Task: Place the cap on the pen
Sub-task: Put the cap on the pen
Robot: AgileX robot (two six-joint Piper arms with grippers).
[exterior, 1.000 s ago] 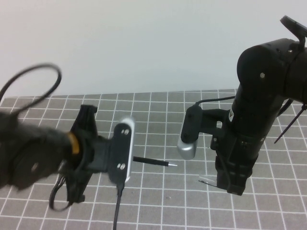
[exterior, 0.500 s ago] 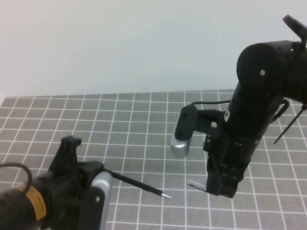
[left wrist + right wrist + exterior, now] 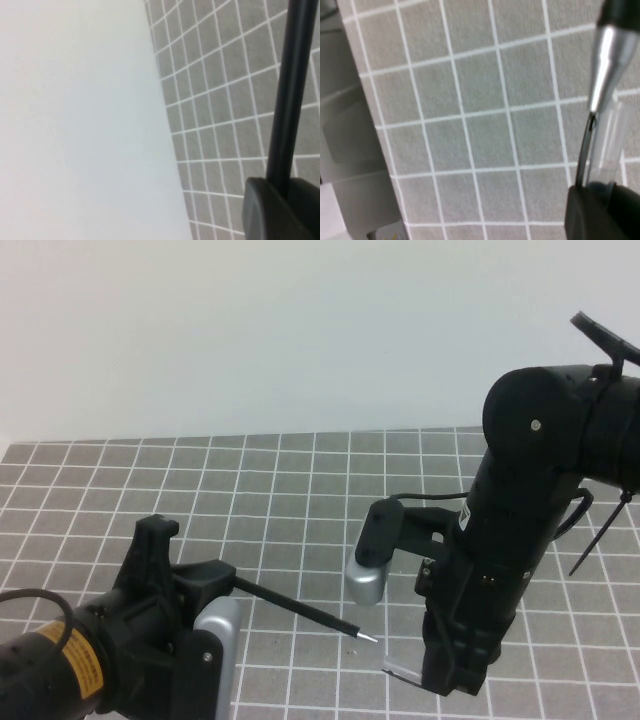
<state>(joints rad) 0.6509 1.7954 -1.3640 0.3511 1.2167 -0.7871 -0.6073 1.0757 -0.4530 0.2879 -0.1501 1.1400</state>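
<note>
The left gripper [image 3: 222, 578], low at the near left above the grid mat [image 3: 300, 490], is clamped on the rear of the thin black pen [image 3: 300, 607], which juts out toward the right with its silver tip [image 3: 368, 637] raised off the mat. The right gripper [image 3: 440, 680], pointing down at the near right, pinches the clear pen cap [image 3: 402, 671]. In the right wrist view the pen tip [image 3: 606, 60] sits just at the cap's open mouth [image 3: 610, 135], not yet inserted.

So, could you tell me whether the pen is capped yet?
Not yet: the pen in the left gripper shows its bare tip; the right gripper holds the cap.
</note>
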